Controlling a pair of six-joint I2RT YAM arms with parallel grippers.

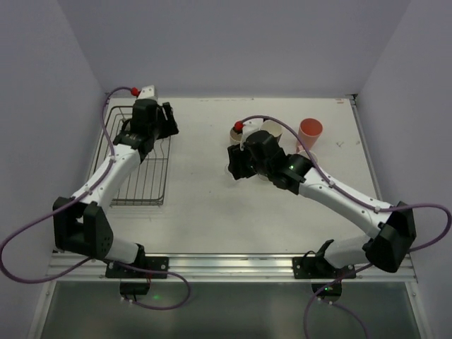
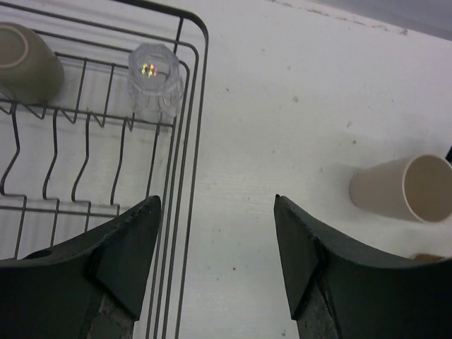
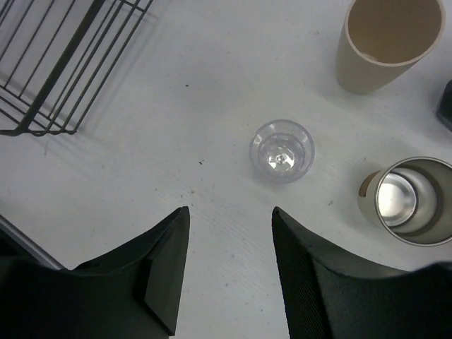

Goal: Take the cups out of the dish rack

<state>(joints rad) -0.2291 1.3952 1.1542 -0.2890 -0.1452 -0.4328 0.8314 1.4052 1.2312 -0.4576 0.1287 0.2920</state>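
The dark wire dish rack (image 1: 141,176) lies at the left. In the left wrist view its corner (image 2: 187,85) holds an upturned clear glass (image 2: 154,81) and a greyish-beige cup (image 2: 25,62). My left gripper (image 2: 217,205) is open and empty over the rack's right rim (image 1: 168,121). My right gripper (image 3: 229,212) is open and empty just short of a clear glass (image 3: 281,150) standing on the table. A beige tumbler (image 3: 388,42) and a steel-lined cup (image 3: 406,201) stand beyond it. A salmon-pink tumbler (image 1: 309,133) stands at the back right.
The beige tumbler also shows in the left wrist view (image 2: 402,187), right of the rack. The rack's near corner (image 3: 63,63) lies left of my right gripper (image 1: 235,162). White walls enclose the table on three sides.
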